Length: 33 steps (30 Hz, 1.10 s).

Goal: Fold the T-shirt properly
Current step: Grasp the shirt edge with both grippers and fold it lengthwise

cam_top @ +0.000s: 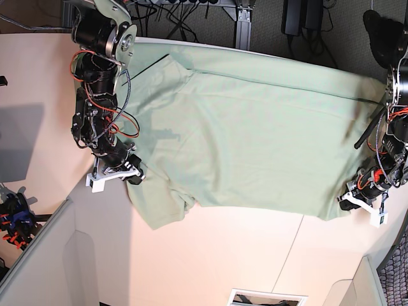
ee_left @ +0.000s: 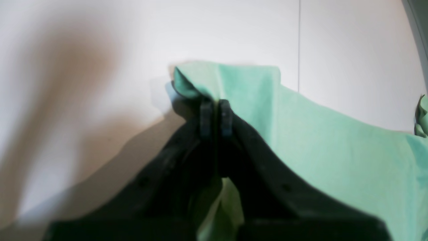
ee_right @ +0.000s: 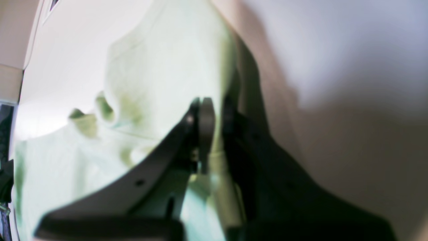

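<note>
The pale mint-green T-shirt (cam_top: 255,140) lies spread across the white table (cam_top: 210,261), with a sleeve poking out at its lower left. My left gripper (cam_top: 344,199) is at the shirt's lower right corner. In the left wrist view it (ee_left: 215,113) is shut on the cloth's edge (ee_left: 317,140). My right gripper (cam_top: 137,172) is at the shirt's left edge near the sleeve. In the right wrist view it (ee_right: 214,120) is shut on a raised fold of the shirt (ee_right: 160,67).
A seam (ee_left: 298,43) runs across the table. A rectangular cut-out (cam_top: 268,298) sits at the table's near edge. Cables and a stand (cam_top: 242,19) are beyond the far edge. A small black and orange device (cam_top: 14,217) sits at the far left.
</note>
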Available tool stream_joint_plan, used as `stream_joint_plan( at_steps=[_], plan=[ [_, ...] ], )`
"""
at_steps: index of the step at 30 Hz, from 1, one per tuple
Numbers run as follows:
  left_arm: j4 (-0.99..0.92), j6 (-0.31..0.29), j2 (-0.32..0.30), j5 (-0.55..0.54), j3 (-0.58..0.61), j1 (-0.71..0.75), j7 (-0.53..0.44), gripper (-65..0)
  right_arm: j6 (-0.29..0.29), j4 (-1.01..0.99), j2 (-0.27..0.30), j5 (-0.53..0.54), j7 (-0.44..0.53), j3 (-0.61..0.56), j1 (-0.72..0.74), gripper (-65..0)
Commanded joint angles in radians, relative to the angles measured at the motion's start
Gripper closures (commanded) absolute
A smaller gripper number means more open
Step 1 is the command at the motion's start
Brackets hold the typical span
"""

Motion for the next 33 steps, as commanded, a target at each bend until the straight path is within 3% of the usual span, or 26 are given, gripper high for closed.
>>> stream_joint_plan(
  at_steps=[1,5,10,13,22,33],
  plan=[
    [0.017,-0.027,-0.014,0.014,0.001,-0.021,0.008,0.0,-0.014,0.005,0.005,-0.018,-0.025,-0.002,0.013,0.0],
    [0.096,-0.100,-0.050,0.008,0.001,-0.021,0.010,0.0,-0.013,0.024,0.008,-0.018,-0.039,-0.002,0.013,0.0],
    [0.212,-0.180,-0.102,-0.108,0.001,-0.020,0.117,0.0,0.008,0.122,0.033,0.002,-0.098,-0.002,0.011,0.0],
    [0.241,-0.181,-0.122,-0.199,0.001,-0.021,0.174,0.0,0.009,0.194,0.059,0.030,-0.116,-0.002,0.011,0.0],
    [0.283,-0.181,-0.165,-0.402,0.001,0.039,0.362,0.0,0.027,0.326,0.137,0.181,-0.293,-0.002,-0.015,0.0],
    [0.678,-0.181,-0.314,-0.492,0.001,0.336,0.434,0.0,0.030,0.662,0.205,0.224,-0.319,-0.002,-0.307,0.0]
  ],
)
